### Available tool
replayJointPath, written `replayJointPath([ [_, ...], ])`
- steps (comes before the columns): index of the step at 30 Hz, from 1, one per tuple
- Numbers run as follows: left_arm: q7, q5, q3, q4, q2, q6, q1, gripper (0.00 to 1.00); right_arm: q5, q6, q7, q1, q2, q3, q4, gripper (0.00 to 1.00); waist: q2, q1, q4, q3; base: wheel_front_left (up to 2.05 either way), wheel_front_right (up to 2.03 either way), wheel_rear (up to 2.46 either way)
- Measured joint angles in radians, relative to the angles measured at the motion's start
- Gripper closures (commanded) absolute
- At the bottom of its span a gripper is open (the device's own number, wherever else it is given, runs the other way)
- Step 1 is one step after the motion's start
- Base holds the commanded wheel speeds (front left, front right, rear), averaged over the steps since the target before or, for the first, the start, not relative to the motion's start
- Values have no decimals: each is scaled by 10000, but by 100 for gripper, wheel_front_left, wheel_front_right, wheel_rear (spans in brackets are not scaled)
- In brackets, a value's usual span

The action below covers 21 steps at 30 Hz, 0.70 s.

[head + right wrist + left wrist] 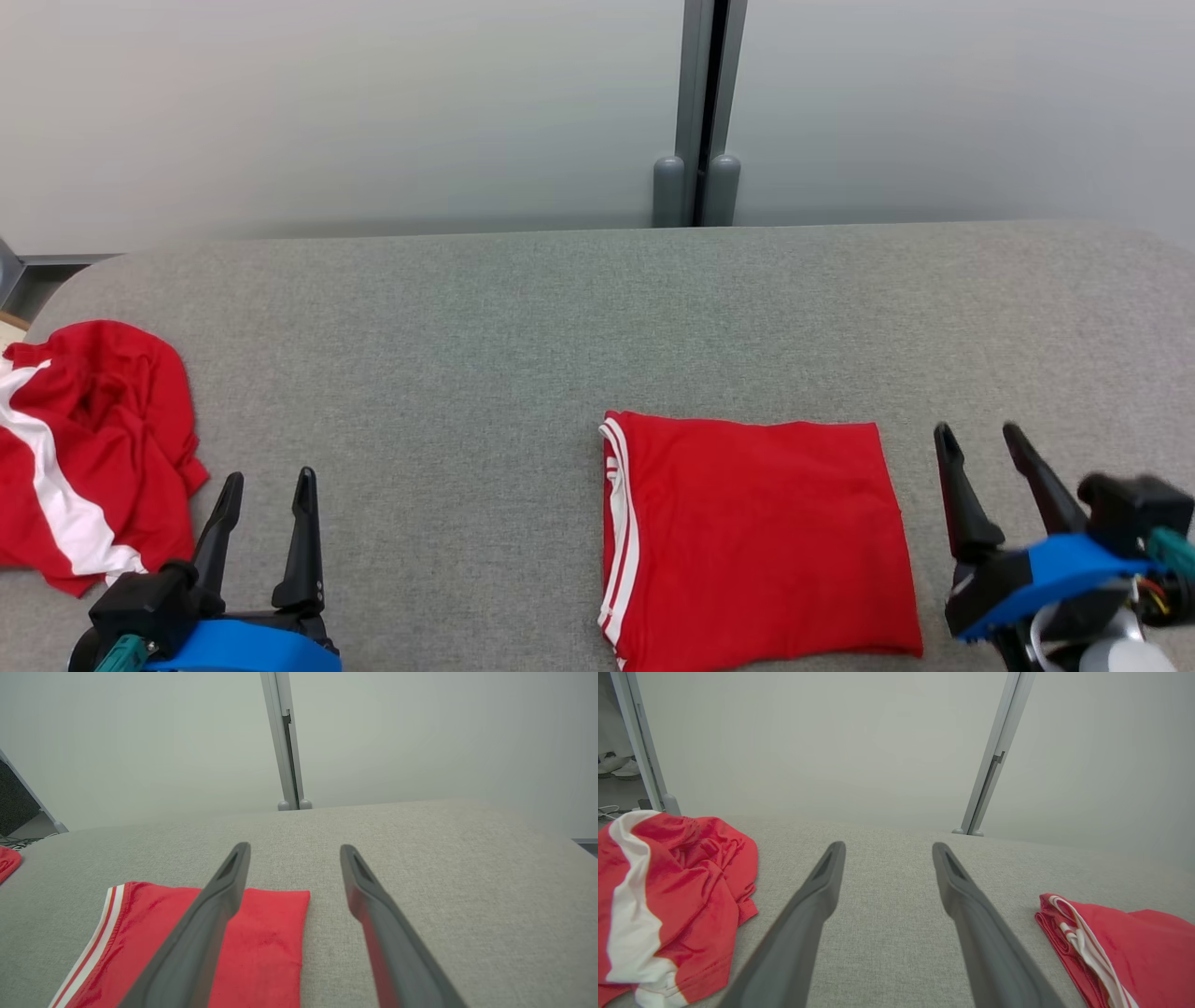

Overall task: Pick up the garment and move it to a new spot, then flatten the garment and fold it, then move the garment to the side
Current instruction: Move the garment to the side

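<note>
A folded red garment (761, 537) with white stripes along its left edge lies flat on the grey fabric surface (560, 317), right of centre near the front. It shows at the lower right of the left wrist view (1134, 947) and at the lower left of the right wrist view (261, 952). My right gripper (978, 440) stands open just right of the garment, not touching it. My left gripper (268, 483) stands open at the lower left, apart from the garment, with nothing between its fingers (817, 905).
A second red garment with a white band (89, 448) lies crumpled at the left edge of the surface, close to my left gripper; it also shows in the left wrist view (668, 896). A pale wall with a grey vertical post (698, 112) stands behind.
</note>
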Motion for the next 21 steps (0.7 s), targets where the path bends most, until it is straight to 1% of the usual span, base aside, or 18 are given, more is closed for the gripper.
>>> replayJointPath([
  [3, 0, 0, -4, -33, -4, 2, -64, 0, 4, 0, 696, -583, 2, 36, 119, 0, 0, 0, 62, 63, 0, 0, 0],
  [7, -2, 4, -42, -86, -23, 0, -189, 0, -345, 0, 2466, -1050, 12, 167, 838, 0, 0, 0, 182, 163, 0, 0, 0],
  [11, -2, 46, -79, -134, -52, -6, -304, 0, -571, -2, 3841, -1540, 6, -209, 1697, 0, 0, 1, 369, 297, 0, 0, 0],
  [16, -6, 113, -144, -196, -67, -69, -448, 0, -677, -2, 4846, -1882, 6, -531, 2731, 0, 0, 1, 642, 493, 0, 0, 0],
  [21, -13, 173, -151, -198, -81, -102, -516, 0, -209, -2, 5461, -1975, -6, -456, 3553, 0, 0, 1, 856, 633, 0, 0, 0],
])
